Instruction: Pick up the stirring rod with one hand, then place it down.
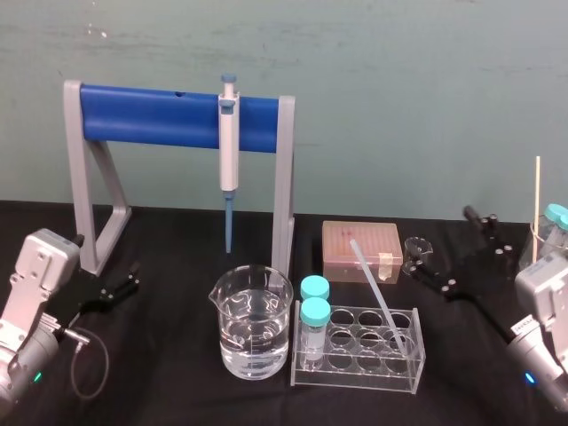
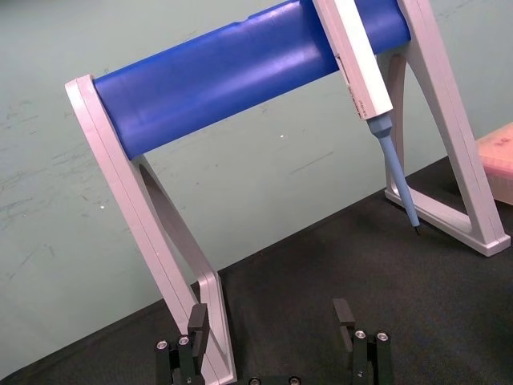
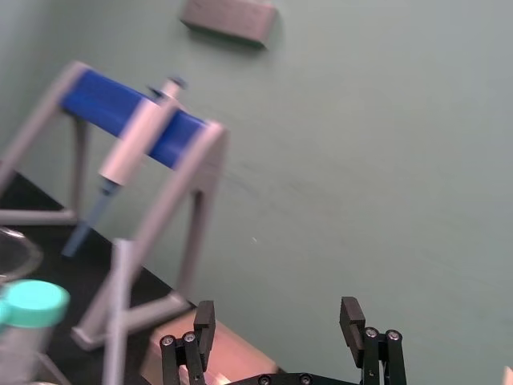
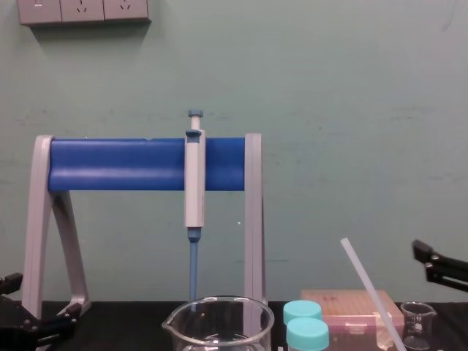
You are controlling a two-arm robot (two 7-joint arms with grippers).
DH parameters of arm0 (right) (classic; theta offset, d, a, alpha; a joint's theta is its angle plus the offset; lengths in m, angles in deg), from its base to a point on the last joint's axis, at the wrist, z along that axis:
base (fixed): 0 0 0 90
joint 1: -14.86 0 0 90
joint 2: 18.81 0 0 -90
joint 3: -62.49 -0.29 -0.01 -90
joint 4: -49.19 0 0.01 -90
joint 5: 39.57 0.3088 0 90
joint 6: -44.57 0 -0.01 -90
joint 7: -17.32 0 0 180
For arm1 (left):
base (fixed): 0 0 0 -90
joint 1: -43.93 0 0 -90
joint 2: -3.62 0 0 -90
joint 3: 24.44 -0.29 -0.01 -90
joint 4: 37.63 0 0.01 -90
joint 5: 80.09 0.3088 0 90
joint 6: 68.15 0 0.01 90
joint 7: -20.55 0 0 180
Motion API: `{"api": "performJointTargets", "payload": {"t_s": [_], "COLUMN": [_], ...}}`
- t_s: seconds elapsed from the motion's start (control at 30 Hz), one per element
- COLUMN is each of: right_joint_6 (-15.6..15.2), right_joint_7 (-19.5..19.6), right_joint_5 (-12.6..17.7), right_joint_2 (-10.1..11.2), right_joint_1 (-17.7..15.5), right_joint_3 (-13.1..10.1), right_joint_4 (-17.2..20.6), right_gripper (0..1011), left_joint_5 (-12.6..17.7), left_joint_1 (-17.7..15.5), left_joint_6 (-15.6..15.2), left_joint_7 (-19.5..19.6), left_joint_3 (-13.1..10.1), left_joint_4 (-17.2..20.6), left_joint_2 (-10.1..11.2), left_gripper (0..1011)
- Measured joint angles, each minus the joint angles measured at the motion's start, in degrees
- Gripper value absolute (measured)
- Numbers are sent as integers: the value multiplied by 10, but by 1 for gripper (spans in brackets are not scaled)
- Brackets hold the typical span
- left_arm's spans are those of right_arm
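The stirring rod is seen standing in the clear test tube rack, its lower end seated in a hole near the rack's right end. Its long axis is tilted: the upper end is leaned back and towards the rack's left, over the pink tip box behind the rack. It is shown as a thin, straight, translucent-white stick, risen well above the rack's rim. The right gripper is held to the right of and behind the rack, well apart from the rod, with its black fingers spread wide and nothing between them; it is pointed towards the wall. The left gripper is kept low, far to the rack's left, past the large glass beaker; its fingers are parted and nothing is gripped, and it is aimed at the leg of the grey-and-blue pipette stand. Two teal-capped vials are set in the rack's left end.
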Motion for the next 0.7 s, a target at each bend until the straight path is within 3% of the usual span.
{"api": "performJointTargets", "payload": {"t_s": [0.23,0.43,0.7], "right_joint_6": [44,64,64], "right_joint_7": [-42,-74,-143], "right_joint_5": [-12,-12,38], "right_joint_2": [1,-3,-15], "right_joint_1": [5,12,32], "right_joint_3": [13,21,30], "right_joint_4": [1,-3,-21], "right_gripper": [1003,1003,1003], "left_joint_5": [0,0,0], "left_joint_1": [0,0,0], "left_joint_6": [0,0,0], "left_joint_7": [0,0,0], "left_joint_3": [0,0,0], "left_joint_4": [0,0,0], "left_joint_2": [0,0,0], "left_gripper": [1000,1000,1001]}}
